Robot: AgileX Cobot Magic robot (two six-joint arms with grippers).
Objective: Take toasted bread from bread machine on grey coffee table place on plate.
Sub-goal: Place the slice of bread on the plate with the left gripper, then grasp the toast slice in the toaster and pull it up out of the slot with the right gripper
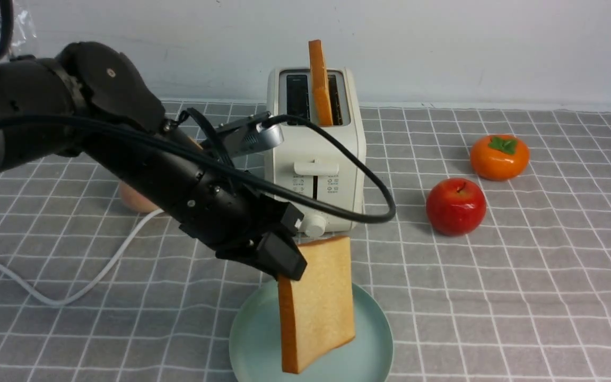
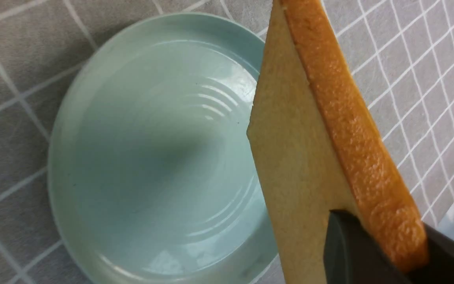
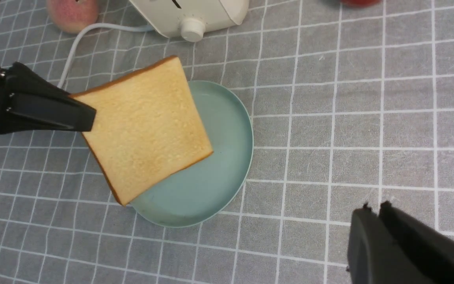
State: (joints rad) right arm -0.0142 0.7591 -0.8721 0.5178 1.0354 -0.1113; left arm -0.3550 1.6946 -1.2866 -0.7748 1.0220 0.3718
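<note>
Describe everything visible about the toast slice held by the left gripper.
The held toast is a square slice with a pale golden, spongy-looking face and darker orange-brown crust. The left gripper pinches one upper corner, so it hangs tilted, roughly upright, above the plate, apparently clear of it, in front of the bread machine. Nothing else touches it.

The front view faces 12 o'clock across the counter (image 1: 523, 297). The left wrist view stares down from very near, the right wrist view from higher; all share the plate (image 1: 374, 345).
</note>
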